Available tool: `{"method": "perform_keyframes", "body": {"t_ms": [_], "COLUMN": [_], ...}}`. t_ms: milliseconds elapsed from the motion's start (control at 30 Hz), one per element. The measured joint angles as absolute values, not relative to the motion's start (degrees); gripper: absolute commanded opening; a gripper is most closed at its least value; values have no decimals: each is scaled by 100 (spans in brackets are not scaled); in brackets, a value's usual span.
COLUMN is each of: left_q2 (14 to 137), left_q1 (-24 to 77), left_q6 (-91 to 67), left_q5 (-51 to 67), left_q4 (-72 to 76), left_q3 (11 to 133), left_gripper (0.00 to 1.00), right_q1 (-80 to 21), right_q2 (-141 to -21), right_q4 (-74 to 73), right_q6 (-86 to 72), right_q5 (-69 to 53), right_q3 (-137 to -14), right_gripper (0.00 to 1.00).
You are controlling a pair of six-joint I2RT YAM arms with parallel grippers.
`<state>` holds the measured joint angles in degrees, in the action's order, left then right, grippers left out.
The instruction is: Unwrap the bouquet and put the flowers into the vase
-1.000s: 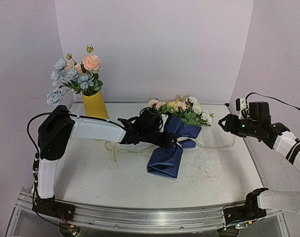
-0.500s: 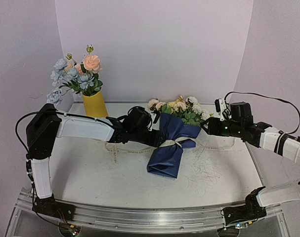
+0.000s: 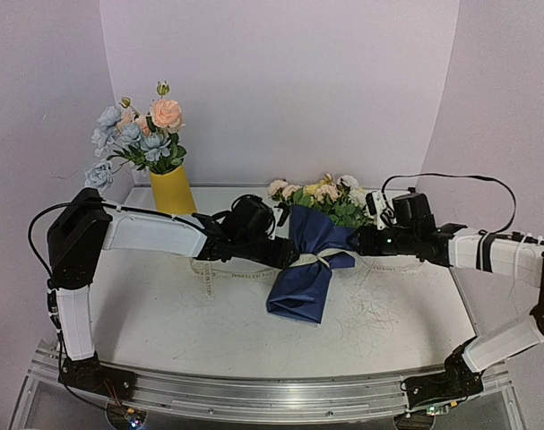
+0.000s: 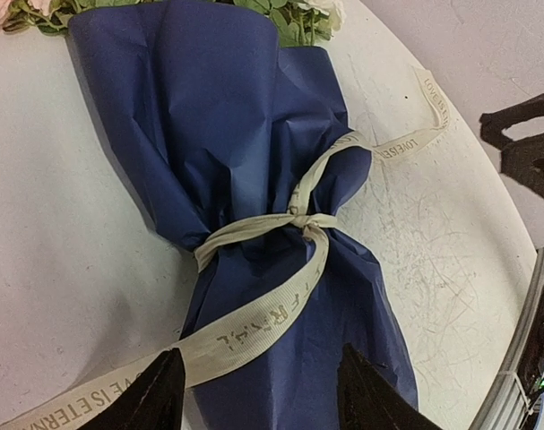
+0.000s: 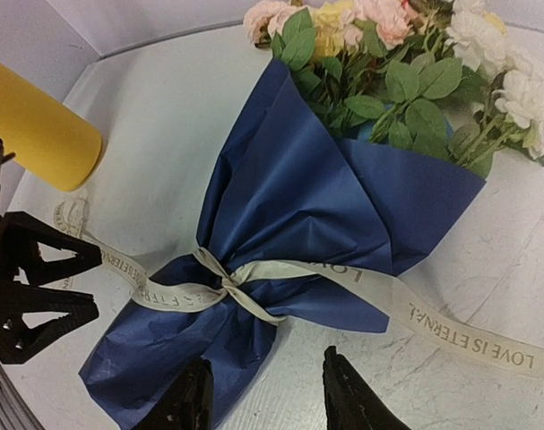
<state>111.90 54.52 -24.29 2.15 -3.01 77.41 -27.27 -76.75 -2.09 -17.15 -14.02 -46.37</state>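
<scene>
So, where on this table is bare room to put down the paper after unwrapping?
Free: the front strip between the bouquet and the near rail, widest at front left beside the ribbon tail; also front right. Crowded: the middle, where the left tool and right tool flank the bouquet, and the back-left corner by the vase.

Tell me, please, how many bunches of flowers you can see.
2: the pale blue and peach blooms standing in the yellow vase at back left, and the bouquet lying wrapped mid-table.
</scene>
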Motion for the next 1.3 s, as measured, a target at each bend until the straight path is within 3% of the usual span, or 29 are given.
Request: {"method": "perform_keyframes", "body": {"t_ms": [200, 800, 1033, 1100, 1200, 1300], "left_q2": [11301, 11570, 11592, 11616, 11644, 11646], "left_q1": [5452, 5454, 5454, 5454, 5454, 5454], "left_q6": [-2449, -2453, -2493, -2506, -2517, -2534], "left_q5": [390, 611, 633, 633, 631, 631], "left_q4": [-292, -307, -305, -301, -301, -298], "left_q3": [7743, 7485, 7408, 7395, 7365, 7363], "left_gripper": [53, 54, 54, 54, 53, 53], "right_q1": [-2947, -3400, -3465, -3494, -3544, -3570], "right_q2": [-8344, -9957, -10307, -10318, -10318, -10318], "right_q4": [3, 257, 252, 252, 252, 257], "right_q6": [-1632, -1243, -1162, -1142, -1098, -1074], "right_q5": [-1406, -1007, -910, -904, -895, -864], "right_q3": [-4718, -5581, -5723, -5728, -5728, -5725], "right_gripper": [38, 37, 30, 22, 18, 3]}}
